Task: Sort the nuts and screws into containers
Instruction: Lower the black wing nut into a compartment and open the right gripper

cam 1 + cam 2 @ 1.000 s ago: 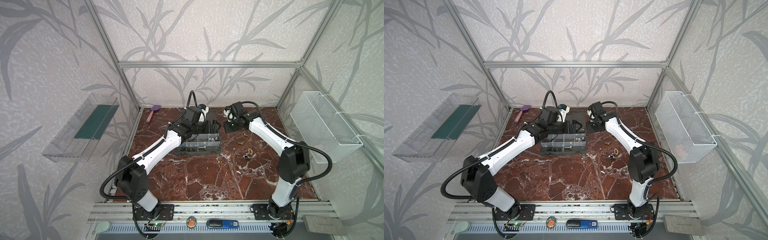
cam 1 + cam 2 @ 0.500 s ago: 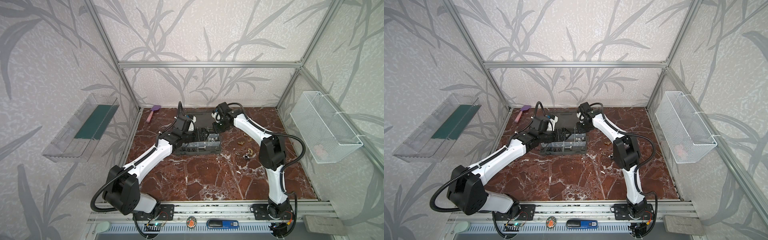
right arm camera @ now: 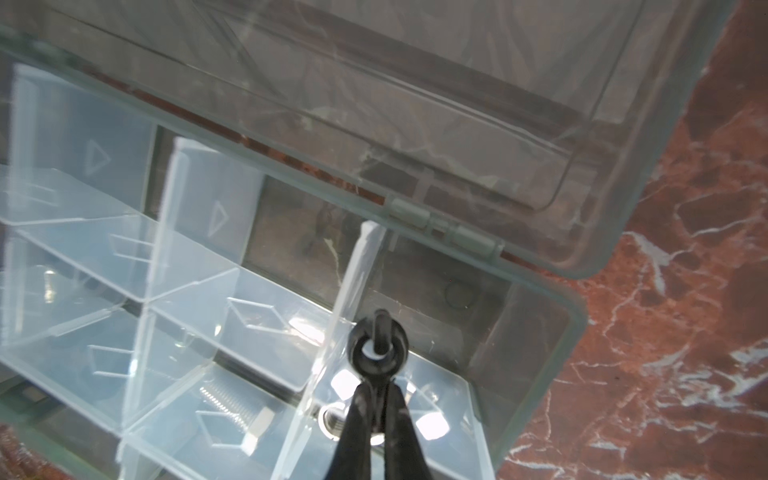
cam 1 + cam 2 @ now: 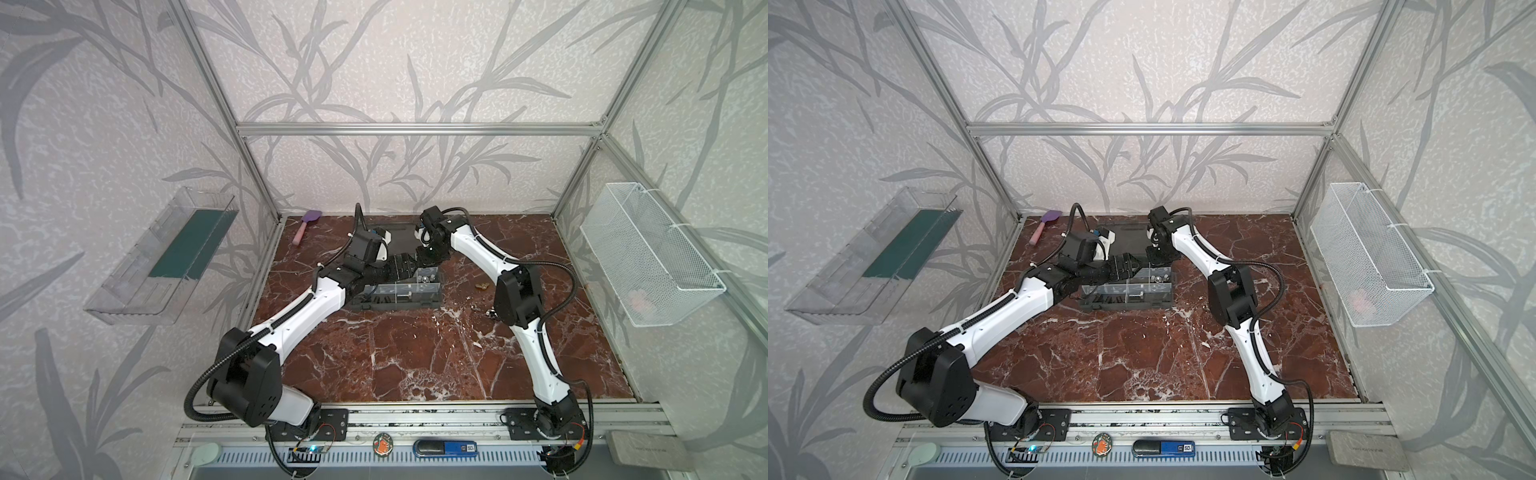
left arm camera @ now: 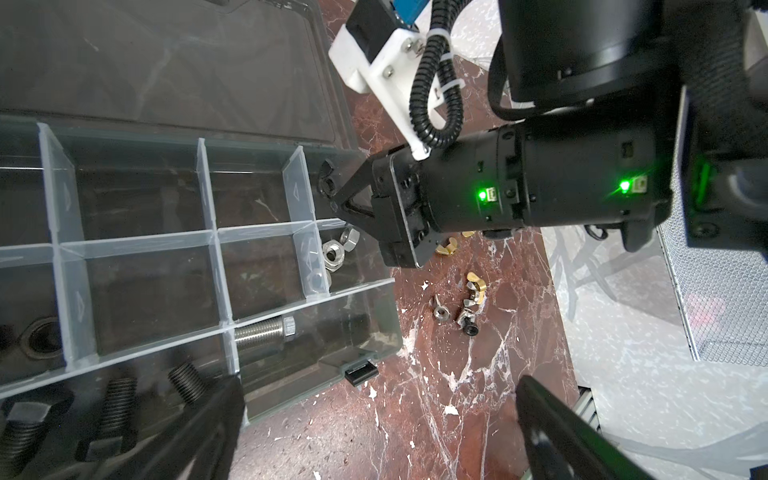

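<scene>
Front rail: blue-black device (image 4: 444, 448), grey block (image 4: 648, 455) at the right end. Marble tabletop (image 4: 415, 365) behind it.

The left arm (image 4: 307, 307) comes in from the left and hides the left end of the organizer case (image 4: 395, 305) in both top views.

Top views give the loose fasteners (image 4: 482, 286) only as specks right of the case. The left wrist view resolves them:
- A brass wing nut (image 5: 476, 284), a hex nut (image 5: 439, 311) and a black screw (image 5: 469, 328) lie close together on the marble, just outside the case's right wall.
- A second wing nut (image 5: 446, 248) is partly under the right arm's wrist.

Left gripper (image 5: 378, 384) is released, fingers (image 5: 199, 432) wide apart, above the case. The top views don't show its jaws.

Only the left wrist view shows the contents clearly:
- Black screws (image 5: 116, 399) in the front row.
- A silver bolt (image 5: 262, 330) in the compartment beside them.
- Silver hex nuts (image 5: 332, 251) in the small right-end compartment of the middle row.

Right gripper (image 3: 378, 345) is clenched, tips over the case's right end by the hinge. A black round shape with a pale ring sits at the tips; I can't tell whether it is a fastener or the tip itself. The hex nuts are blurred behind its fingers.

The lid (image 3: 457, 104) lies open behind the case; wrist views show it is see-through.

Far back left: purple brush (image 4: 307, 226). On the walls: clear tray with green base (image 4: 166, 257) on the left, white wire basket (image 4: 648, 257) on the right with a blurred pinkish thing inside.
</scene>
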`<action>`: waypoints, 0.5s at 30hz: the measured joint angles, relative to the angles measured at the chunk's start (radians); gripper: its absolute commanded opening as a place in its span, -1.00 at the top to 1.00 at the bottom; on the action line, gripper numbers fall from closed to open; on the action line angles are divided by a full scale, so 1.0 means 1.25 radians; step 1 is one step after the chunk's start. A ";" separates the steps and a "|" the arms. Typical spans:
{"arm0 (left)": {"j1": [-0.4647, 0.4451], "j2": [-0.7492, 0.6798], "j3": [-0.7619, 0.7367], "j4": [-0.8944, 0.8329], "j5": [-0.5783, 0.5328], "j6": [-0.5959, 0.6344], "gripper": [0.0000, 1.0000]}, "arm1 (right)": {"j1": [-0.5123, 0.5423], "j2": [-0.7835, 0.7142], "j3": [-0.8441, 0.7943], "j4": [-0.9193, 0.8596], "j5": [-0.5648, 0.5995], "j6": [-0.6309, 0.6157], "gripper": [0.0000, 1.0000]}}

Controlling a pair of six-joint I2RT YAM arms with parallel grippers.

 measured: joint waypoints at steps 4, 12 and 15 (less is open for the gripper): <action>0.000 0.010 0.006 0.006 0.005 0.000 -0.99 | 0.000 0.018 0.029 -0.022 0.015 -0.003 0.84; 0.003 0.017 0.019 0.012 0.013 0.000 -0.99 | 0.000 0.083 0.126 -0.077 0.036 -0.007 0.63; 0.005 0.018 0.020 0.014 0.019 0.000 -0.99 | 0.000 0.093 0.148 -0.096 0.040 -0.008 0.59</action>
